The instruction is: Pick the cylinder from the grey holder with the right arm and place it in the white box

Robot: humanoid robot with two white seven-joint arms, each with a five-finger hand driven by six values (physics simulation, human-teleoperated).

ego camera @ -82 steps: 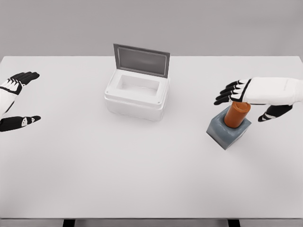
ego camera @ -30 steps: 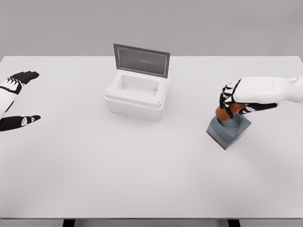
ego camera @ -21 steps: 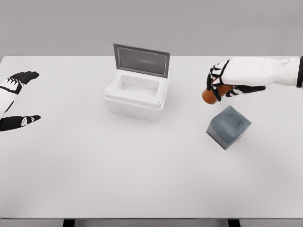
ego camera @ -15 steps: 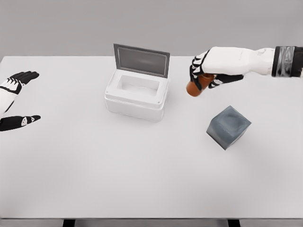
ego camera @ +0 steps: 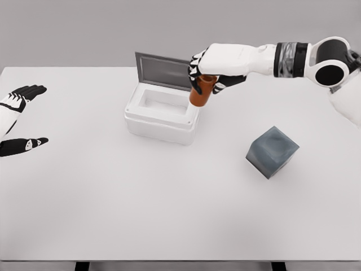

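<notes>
My right hand (ego camera: 206, 73) is shut on the orange cylinder (ego camera: 200, 94), which hangs upright in the air over the right rim of the white box (ego camera: 162, 114). The box stands at the table's middle back with its grey-lined lid (ego camera: 168, 71) raised behind it. The grey holder (ego camera: 272, 151) sits at the right of the table with nothing in it, well apart from the hand. My left hand (ego camera: 17, 118) rests open at the far left edge.
The white table (ego camera: 169, 209) stretches wide in front of the box and holder. My right arm (ego camera: 282, 57) reaches in across the back right, above the table.
The right hand closed on the cylinder, lifted it out of the grey holder and carried it left and back to the box's right rim. The left hand has not moved.
</notes>
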